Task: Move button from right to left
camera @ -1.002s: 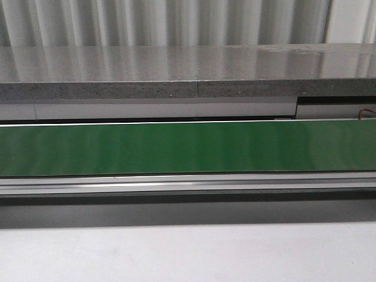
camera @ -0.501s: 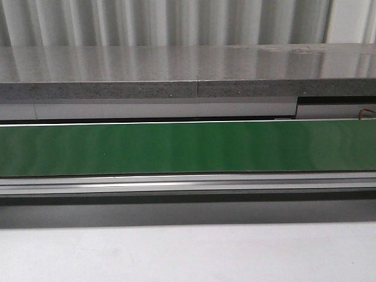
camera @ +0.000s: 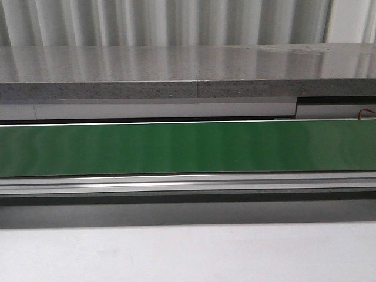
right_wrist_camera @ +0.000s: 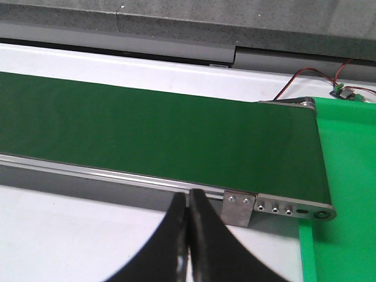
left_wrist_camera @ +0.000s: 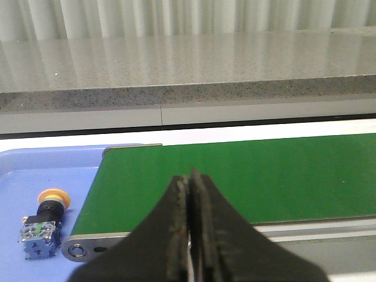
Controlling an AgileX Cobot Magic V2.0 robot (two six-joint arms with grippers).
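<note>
A green conveyor belt [camera: 188, 147] crossed the table [camera: 188, 252]; one button [left_wrist_camera: 42, 223] lay in the blue tray [left_wrist_camera: 23, 176] — both arms' fingers [left_wrist_camera: 189, 194] [right_wrist_camera: 187, 202] were pressed closed, empty.

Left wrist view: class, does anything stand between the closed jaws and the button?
Nothing visible does. The button lies on the blue tray just off the green belt's end, to one side of the left gripper.

Blue tray [left_wrist_camera: 23, 170] (edge-cropped)
</note>
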